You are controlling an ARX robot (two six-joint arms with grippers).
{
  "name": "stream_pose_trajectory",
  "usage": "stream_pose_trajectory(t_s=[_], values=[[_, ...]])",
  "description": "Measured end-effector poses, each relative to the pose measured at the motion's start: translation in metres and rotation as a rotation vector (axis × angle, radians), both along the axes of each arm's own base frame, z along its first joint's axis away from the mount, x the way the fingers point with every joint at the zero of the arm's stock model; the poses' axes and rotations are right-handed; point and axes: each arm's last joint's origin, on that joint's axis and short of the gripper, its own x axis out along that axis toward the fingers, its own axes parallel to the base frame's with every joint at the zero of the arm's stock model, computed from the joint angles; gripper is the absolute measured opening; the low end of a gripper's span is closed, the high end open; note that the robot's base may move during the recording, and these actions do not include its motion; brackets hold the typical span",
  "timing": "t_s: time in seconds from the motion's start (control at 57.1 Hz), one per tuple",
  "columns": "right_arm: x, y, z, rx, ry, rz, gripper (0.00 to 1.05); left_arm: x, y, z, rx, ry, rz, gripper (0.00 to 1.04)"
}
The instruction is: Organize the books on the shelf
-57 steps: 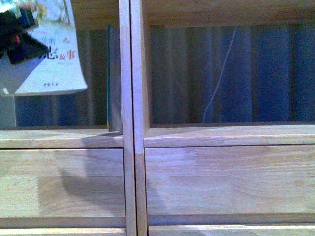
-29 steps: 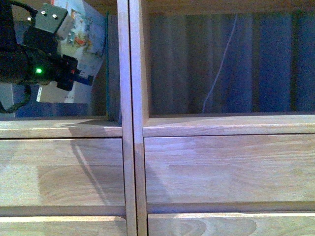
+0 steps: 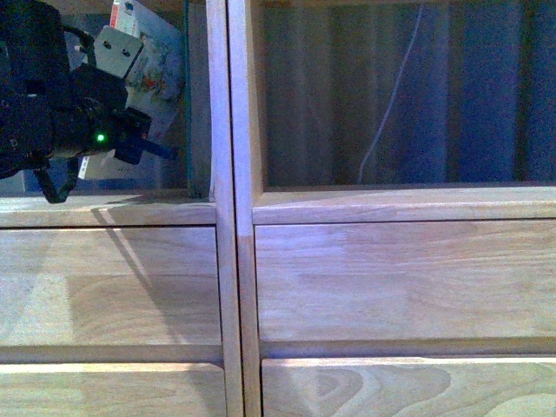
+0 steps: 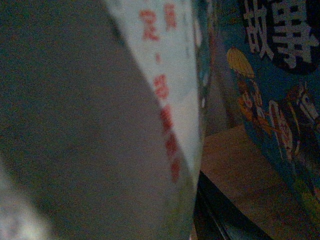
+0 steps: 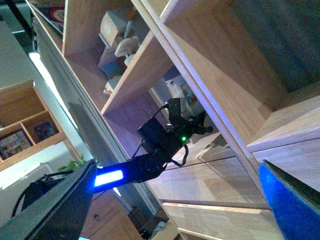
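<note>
Left of the shelf's pale jointed-wood central divider, I see my left hand clamped on the floppy whitish paperback, its red characters blurred, just beside the upright teal-edged book whose cover reads "故事", while my right hand hangs with fingers spread apart.

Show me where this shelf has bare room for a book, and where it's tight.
Free: the right cubby floor, bordered by the central divider and the drawer front below. Tight: the left cubby, where the left gripper holds the paperback beside the teal-edged book standing against the divider.
</note>
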Motion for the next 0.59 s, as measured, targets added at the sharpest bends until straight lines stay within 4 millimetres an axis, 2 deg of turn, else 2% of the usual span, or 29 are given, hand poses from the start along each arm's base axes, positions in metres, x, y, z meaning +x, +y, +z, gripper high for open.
stream_pose_trajectory(t_s=[0.158, 0.332, 0.595], values=[[0.0, 0.0, 0.0, -0.001, 0.0, 0.0, 0.98, 0.001, -0.023, -0.006, -0.002, 0.008, -0.011, 0.19], [0.0, 0.0, 0.0, -0.001, -0.001, -0.001, 0.98, 0.0, -0.031, -0.009, -0.006, 0.015, -0.007, 0.19], [0.0, 0.0, 0.0, -0.001, -0.001, -0.001, 0.98, 0.0, -0.034, -0.016, 0.011, 0.024, -0.005, 0.6]])
